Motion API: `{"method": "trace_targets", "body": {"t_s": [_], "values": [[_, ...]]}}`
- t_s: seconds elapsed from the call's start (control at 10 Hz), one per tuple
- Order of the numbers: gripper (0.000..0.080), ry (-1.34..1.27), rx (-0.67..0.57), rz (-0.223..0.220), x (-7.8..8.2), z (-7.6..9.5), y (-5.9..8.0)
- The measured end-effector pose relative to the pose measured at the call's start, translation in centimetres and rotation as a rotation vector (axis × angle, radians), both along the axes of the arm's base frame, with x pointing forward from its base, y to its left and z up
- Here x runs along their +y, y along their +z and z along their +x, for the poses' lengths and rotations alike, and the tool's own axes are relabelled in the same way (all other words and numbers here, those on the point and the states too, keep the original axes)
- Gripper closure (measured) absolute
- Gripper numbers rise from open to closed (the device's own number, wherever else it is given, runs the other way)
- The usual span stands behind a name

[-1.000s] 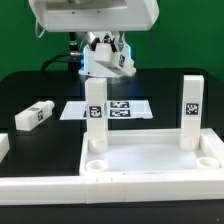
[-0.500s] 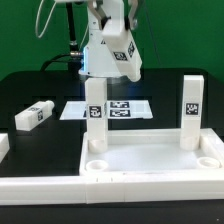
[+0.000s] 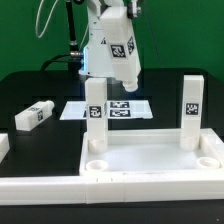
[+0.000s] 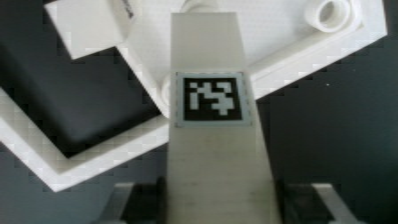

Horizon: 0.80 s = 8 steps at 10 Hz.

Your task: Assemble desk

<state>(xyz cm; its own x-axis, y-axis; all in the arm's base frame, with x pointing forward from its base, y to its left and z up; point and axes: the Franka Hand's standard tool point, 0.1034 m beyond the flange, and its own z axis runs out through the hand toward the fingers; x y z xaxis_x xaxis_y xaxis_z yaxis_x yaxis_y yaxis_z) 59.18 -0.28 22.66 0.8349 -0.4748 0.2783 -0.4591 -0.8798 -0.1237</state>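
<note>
The gripper (image 4: 217, 206) is clamped partway closed on a leg (image 3: 120, 50). In the wrist view both dark fingers (image 4: 143, 205) press the flanks of that white block, and its square tag faces the lens. In the exterior view the held leg hangs in the air with its tag facing us, at twelve o'clock from the marker board (image 3: 72, 110) and clear of the table.

Count the legs and there are four. One is in the grip. Two stand upright in the tabletop (image 3: 150, 165), the first leg (image 3: 95, 115) at its ten o'clock corner and the second leg (image 3: 191, 110) at its two o'clock corner. The fourth, a loose leg (image 3: 33, 115), lies on its side on the black table (image 3: 30, 90), at nine o'clock from the marker board and well apart from the rest.

There is one tabletop, rimmed and white, filling the six o'clock part of the exterior view. Two round sockets show on it, one socket (image 3: 97, 160) in front of the first standing leg and the other socket (image 3: 207, 158) in front of the second. A white border bar (image 3: 40, 185) runs from its eight o'clock corner. The wrist view looks down past the held leg onto the tabletop's rim and one round socket.
</note>
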Motion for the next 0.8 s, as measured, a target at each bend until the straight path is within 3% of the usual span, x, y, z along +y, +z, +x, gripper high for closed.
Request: {"method": "trace_targets", "body": {"t_s": [0.1, 0.2, 0.4, 0.5, 0.8], "values": [[0.0512, -0.029, -0.081, -0.02, 1.1, 0.6, 0.0], [0.0512, -0.007, -0.152, -0.054, 4.1, 1.5, -0.5], [0.0512, -0.007, -0.212, -0.053, 9.0, 2.4, -2.0], [0.0512, 0.01, -0.232, -0.059, 10.7, 2.5, -2.7], [0.0512, 0.011, -0.229, -0.048, 10.8, 2.5, -2.9]]}}
